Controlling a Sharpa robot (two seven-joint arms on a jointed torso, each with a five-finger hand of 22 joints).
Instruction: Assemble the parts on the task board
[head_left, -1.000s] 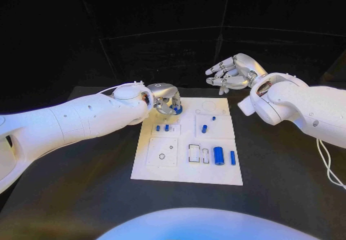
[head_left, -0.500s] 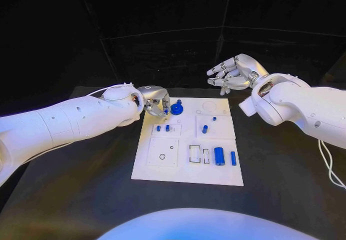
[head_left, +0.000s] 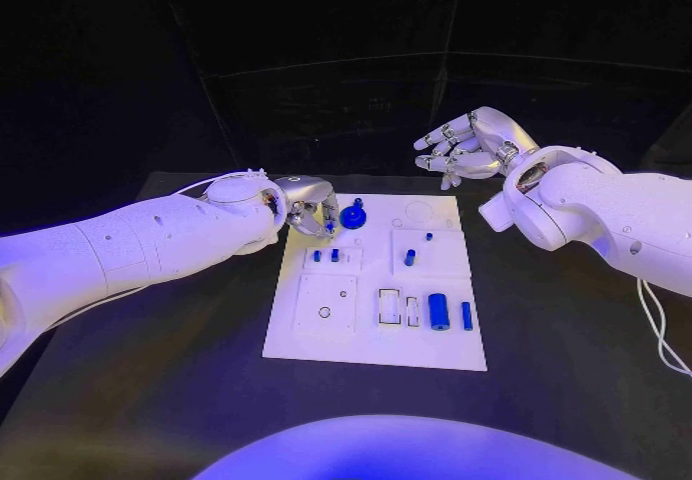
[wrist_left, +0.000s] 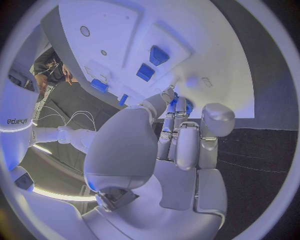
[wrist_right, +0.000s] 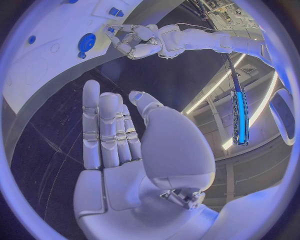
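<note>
At the task board's (head_left: 372, 345) far left corner: round blue part (head_left: 353, 217) now standing free, left hand (head_left: 309, 209) beside it with a small blue part in its curled fingers; right hand (head_left: 469, 140) raised, spread, idle; placement apparently done.

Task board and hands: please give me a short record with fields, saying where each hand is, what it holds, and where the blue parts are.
left hand: at the far left corner of the task board, fingers curled, holding a small blue part
right hand: raised beyond the board's far right corner, open, holding nothing
round blue part: stands on the board's far edge, beside the left hand, apart from it
large blue cylinder: lies on the near right area
thin blue pin: lies right of the cylinder
</note>
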